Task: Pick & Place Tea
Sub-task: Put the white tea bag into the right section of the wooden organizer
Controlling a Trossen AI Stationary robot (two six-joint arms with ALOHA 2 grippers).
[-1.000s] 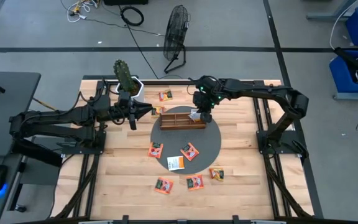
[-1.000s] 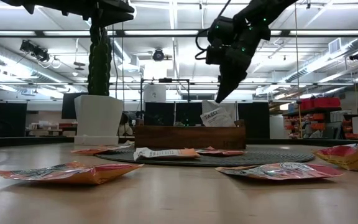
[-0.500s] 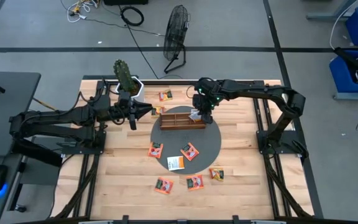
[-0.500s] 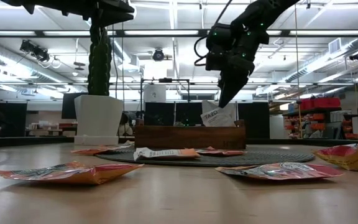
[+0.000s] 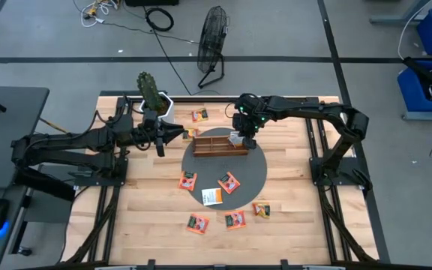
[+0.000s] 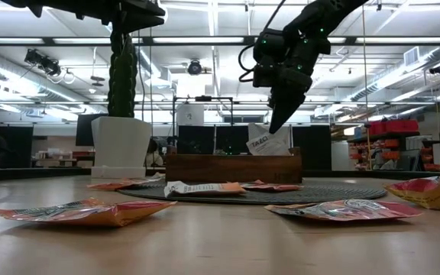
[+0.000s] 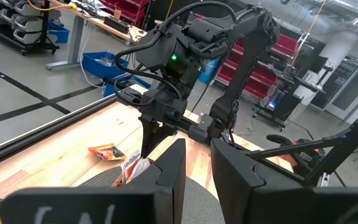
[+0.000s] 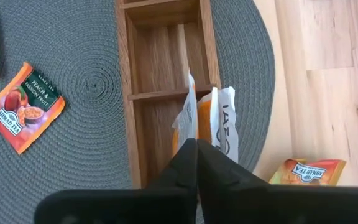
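The right claw (image 6: 279, 122) hangs just above the right end of the wooden tray (image 5: 217, 146), its fingers pressed together with nothing between them; the right wrist view shows the two dark fingers meeting at a point directly over the sachets already standing in the tray. Two sachets (image 8: 211, 127), one orange and one white, stand on edge in that end compartment, leaning against each other, their long edges running along the tray's length and their tops poking above the rim in the low view. So the claw's tip sits right over the delivered tea, and I judge this drop-off not yet done and the next job to be settling the sachets in the tray with the closed claw. The remaining tea lies flat: a cluster of sachets (image 5: 229, 182) on the round grey mat (image 5: 257, 171) and bare worktop (image 5: 148, 202) towards the front, well apart from the claw on the near side of the tray, plus two sachets (image 5: 199, 115) behind the tray. The left claw (image 5: 180, 133) hovers beside the tray's left end near the potted cactus (image 5: 150, 91), fingers a little apart and holding nothing. The front cluster lies roughly between the two arms, slightly closer to the right one.
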